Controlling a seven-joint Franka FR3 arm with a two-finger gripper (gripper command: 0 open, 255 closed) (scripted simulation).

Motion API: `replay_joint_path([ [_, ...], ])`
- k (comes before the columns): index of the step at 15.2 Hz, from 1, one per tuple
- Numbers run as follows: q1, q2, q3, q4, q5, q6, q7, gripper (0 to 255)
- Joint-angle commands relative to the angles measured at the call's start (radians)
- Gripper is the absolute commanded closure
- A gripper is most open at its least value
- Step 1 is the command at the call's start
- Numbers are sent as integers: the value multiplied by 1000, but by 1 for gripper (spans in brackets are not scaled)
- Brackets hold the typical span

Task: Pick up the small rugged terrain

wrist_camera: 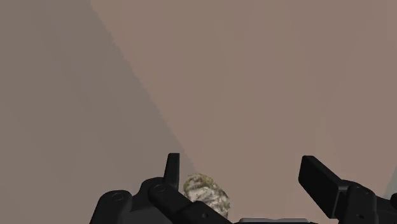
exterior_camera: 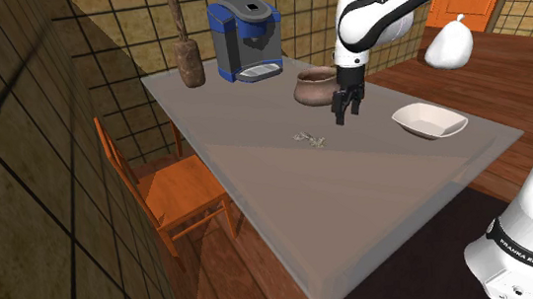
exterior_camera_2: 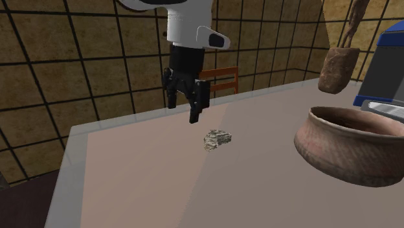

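- Claw hangs released and spread above the tabletop at centre of the shoulder view; small rugged terrain lies on it just to the lower left
- Likely hazard: a straight drop would clip or shove the off-centre piece
- Wrist view exposes that offset, the piece hard by one finger; second exterior view shows the gap beneath the claw

A grey table lies below the jaws. A brown pot sits near the jaws, to the shoulder view's left of them. A blue and grey coffee machine and a brown vase stand farther off beyond it. A white dish lies on the jaws' other side. An orange chair stands well apart from them, at the table's edge.
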Motion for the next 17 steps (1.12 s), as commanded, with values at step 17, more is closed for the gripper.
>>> replay_joint_path([
  [17,-29,507,36,336,228,186,-226,0],
])
